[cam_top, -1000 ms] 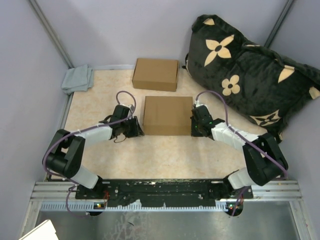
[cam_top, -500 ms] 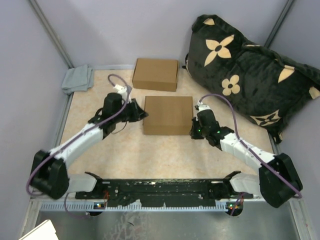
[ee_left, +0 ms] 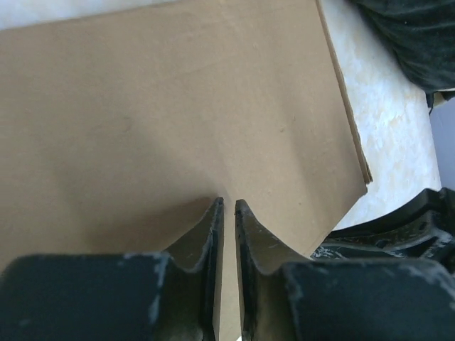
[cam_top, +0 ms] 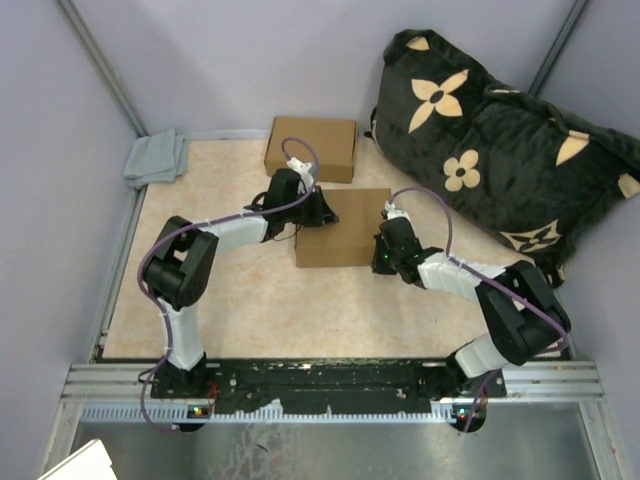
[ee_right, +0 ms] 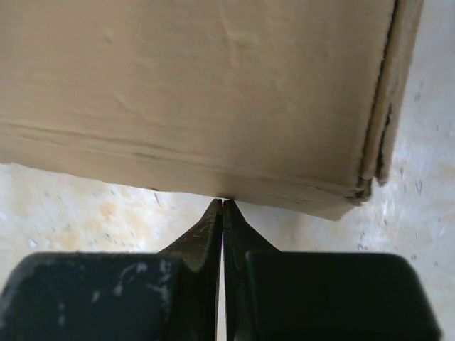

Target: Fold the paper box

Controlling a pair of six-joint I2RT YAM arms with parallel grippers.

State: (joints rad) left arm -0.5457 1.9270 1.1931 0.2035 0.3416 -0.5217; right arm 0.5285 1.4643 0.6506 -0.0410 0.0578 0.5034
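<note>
While its upper arm rises from the lower left of the overhead view, the left arm bends sharply at the elbow and runs rightward. That sets the left claw point(cam_top: 318, 208) over the upper left corner of the box point(cam_top: 345, 235). The right arm folds the other way, with its elbow out at the lower right and its forearm slanting up and left. The right claw point(cam_top: 384, 252) meets the box's right edge. The box lies flat at the centre of the table point(cam_top: 250, 300).

Overhead, neither claw's tips can be made out; the wrist cameras supply that. The left wrist view shows its fingers point(ee_left: 206, 241) drawn to a thin slit above the box top, nothing pinched between them. The right wrist view shows its fingers point(ee_right: 210, 231) pressed fully together, their point at the bottom edge of the box's side wall. At the right of that frame, layered cardboard edges gape slightly at a corner.

The box is plain brown cardboard — matte, faintly dented. The table is mottled cream. A second box point(cam_top: 312, 148) sits in the upper centre, a grey cloth point(cam_top: 155, 158) at upper left, and a black cushion point(cam_top: 490, 140) with cream flowers at upper right.
</note>
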